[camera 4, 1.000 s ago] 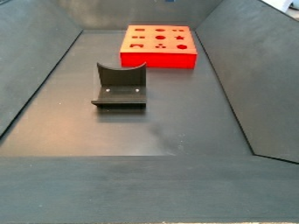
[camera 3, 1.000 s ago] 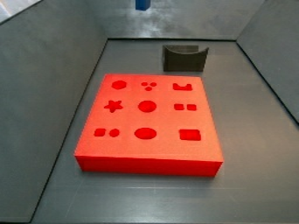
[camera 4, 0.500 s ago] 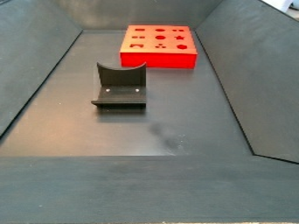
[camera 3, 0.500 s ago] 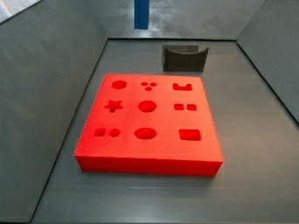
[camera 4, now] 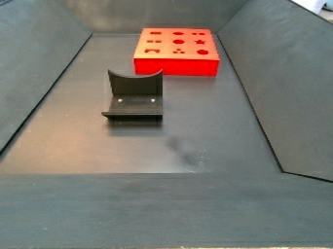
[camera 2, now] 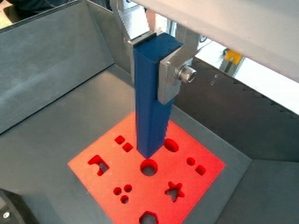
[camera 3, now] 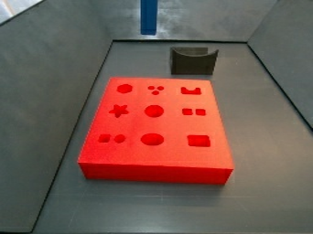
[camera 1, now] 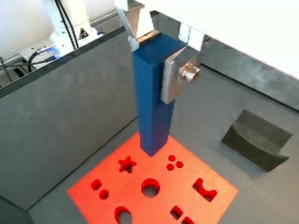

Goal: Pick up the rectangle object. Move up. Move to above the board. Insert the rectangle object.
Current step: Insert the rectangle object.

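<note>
In both wrist views the gripper point(camera 1: 156, 45) is clamped on the upper end of the rectangle object point(camera 1: 153, 101), a plain blue bar with a smooth matte face and crisp straight edges. A flat silver finger point(camera 1: 177, 72) presses one side and the bar hangs upright below the jaws, high above the board point(camera 1: 111, 185). In a side view only the lower end of the bar point(camera 3: 148, 16) shows at the upper edge of the frame, well above the floor and beyond the board's far end.

The step in hand looks like the move to above the board. To do it well, the arm should carry the bar level until its end stands directly over the rectangular hole point(camera 3: 199, 141), which lies near the board's near right corner in that side view, and turn the wrist so the bar's cross-section matches the slot before any descent. A slight tilt would likely catch the rim.

From left to right in that view, the board point(camera 3: 91, 137) is a thick red-orange slab with a smooth top, cut with circles, a star, squares and the rectangle. Behind it stands the fixture point(camera 3: 193, 60), dark, L-shaped and dull. The floor and sloped walls are grey and faintly brushed.
</note>
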